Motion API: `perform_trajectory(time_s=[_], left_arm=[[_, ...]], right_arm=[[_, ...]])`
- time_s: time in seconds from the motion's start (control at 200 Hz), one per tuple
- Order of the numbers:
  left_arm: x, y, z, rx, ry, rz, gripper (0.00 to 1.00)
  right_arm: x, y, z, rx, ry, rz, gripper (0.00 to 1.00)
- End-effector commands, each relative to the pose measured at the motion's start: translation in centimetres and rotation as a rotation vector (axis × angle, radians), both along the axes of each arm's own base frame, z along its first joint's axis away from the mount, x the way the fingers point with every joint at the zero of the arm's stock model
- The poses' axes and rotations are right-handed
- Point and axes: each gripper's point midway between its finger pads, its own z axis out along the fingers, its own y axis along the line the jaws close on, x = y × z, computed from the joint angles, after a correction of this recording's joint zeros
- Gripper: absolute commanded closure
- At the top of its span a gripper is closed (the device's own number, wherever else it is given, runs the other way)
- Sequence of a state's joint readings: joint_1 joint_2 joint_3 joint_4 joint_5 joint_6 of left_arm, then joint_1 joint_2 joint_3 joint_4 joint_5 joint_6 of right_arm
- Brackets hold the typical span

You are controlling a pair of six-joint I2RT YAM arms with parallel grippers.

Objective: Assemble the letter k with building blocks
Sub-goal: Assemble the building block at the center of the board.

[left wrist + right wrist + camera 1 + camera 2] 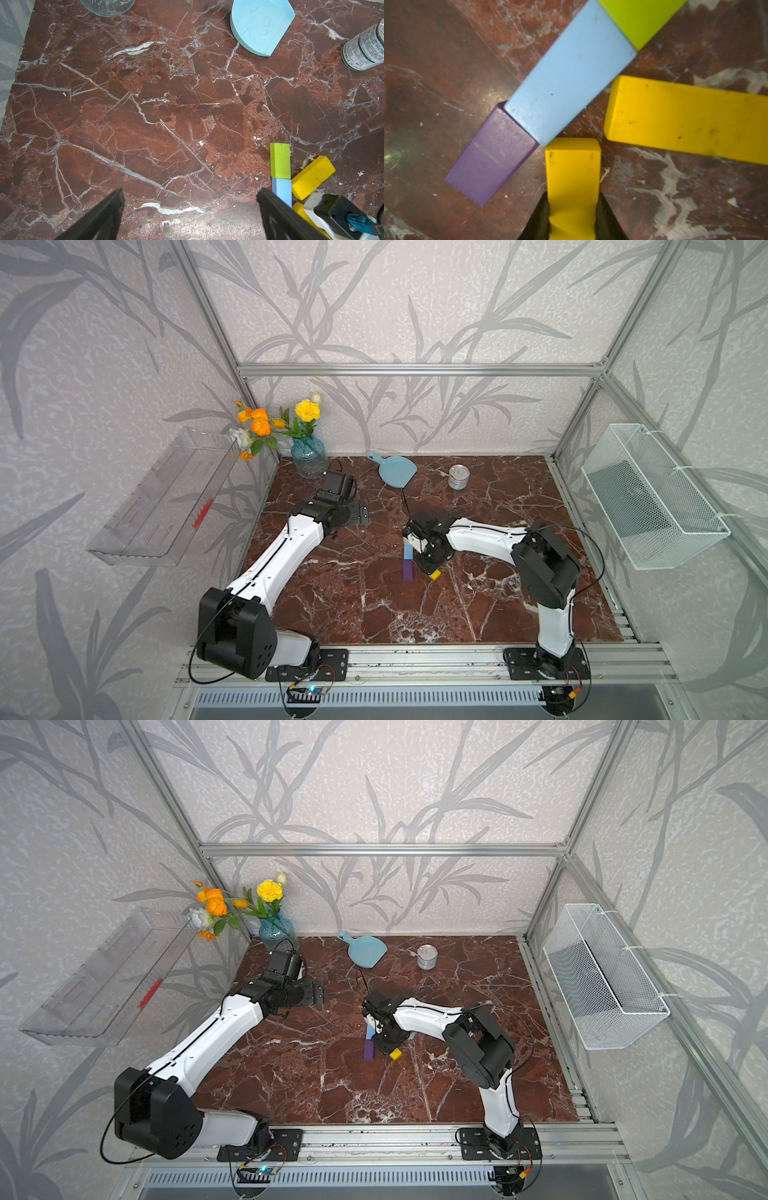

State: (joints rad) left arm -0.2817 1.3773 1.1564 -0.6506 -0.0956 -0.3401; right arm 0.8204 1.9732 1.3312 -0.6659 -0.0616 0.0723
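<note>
Green, blue and purple blocks lie end to end in a straight row on the marble table. One yellow bar lies slanted beside the blue block. My right gripper is shut on another yellow bar, whose free end sits at the corner where blue meets purple. In both top views the right gripper covers most of the shape; the purple block and a yellow end show. My left gripper hangs open and empty above the table, left of the blocks.
A light blue dustpan and a silver can stand near the back wall. A vase of flowers fills the back left corner. A wire basket hangs on the right frame, a clear tray on the left.
</note>
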Motion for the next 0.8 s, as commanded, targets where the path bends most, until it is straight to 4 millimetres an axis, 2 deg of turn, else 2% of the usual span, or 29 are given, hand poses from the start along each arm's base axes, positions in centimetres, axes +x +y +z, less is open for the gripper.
perform_trajectory(time_s=[0.0, 0.11, 0.235, 0.35, 0.485, 0.595, 0.69, 0.795], left_arm=[[-0.4, 0.3, 0.3, -0.002, -0.006, 0.0, 0.0], [-0.4, 0.2, 0.3, -0.005, -0.009, -0.001, 0.0], [-0.4, 0.2, 0.3, -0.005, -0.006, -0.002, 0.0], [-0.4, 0.2, 0.3, -0.006, -0.007, -0.002, 0.0], [-0.4, 0.2, 0.2, -0.002, -0.005, -0.001, 0.0], [-0.4, 0.2, 0.2, -0.002, -0.005, -0.002, 0.0], [-0.4, 0.2, 0.1, -0.002, -0.004, -0.003, 0.0], [-0.4, 0.0, 0.1, -0.009, -0.001, -0.01, 0.0]], right_arm=[[-0.3, 0.1, -0.4, -0.024, 0.021, 0.017, 1.0], [-0.3, 0.2, -0.5, -0.027, 0.029, 0.02, 1.0], [-0.3, 0.2, -0.6, -0.029, 0.036, 0.021, 0.91], [-0.4, 0.2, -0.5, -0.028, 0.041, 0.02, 0.87], [-0.6, 0.1, -0.3, -0.028, 0.042, 0.02, 0.77], [-0.5, -0.3, 0.2, -0.033, 0.022, 0.01, 0.48], [-0.4, -0.6, 1.6, -0.022, -0.009, -0.003, 0.29], [-0.2, -1.2, 4.4, -0.002, -0.057, -0.018, 0.24]])
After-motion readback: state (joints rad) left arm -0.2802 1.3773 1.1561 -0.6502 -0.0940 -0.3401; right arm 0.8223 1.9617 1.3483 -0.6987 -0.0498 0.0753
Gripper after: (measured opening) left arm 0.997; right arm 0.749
